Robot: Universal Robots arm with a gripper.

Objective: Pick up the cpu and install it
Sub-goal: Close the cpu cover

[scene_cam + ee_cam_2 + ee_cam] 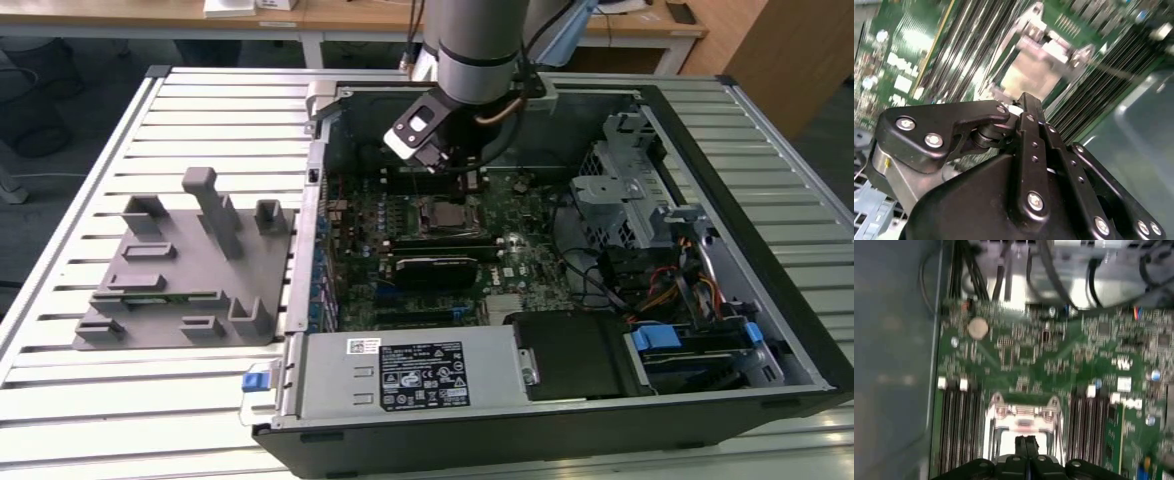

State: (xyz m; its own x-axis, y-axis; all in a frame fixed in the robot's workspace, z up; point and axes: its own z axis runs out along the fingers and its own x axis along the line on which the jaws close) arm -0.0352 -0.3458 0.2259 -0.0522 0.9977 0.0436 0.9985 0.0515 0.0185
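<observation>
One gripper (1027, 444) hovers over the CPU socket (1021, 427), jaws pressed together; no CPU is between them. Square, level alignment seems essential.

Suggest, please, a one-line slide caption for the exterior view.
Robot arm's gripper reaches into an open computer case, just above the motherboard's CPU socket; a grey fixture sits beside it.

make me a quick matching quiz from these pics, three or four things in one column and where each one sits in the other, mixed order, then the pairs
Things:
1. end effector
2. grey fixture
3. power supply
4. socket frame

Places:
A. on the slatted table, outside the case, at the exterior view's left
B. on the motherboard, just under the end effector
C. at the near edge of the case, bearing a label
D. over the motherboard, inside the open case

Pairs: 1-D, 2-A, 3-C, 4-B
</observation>
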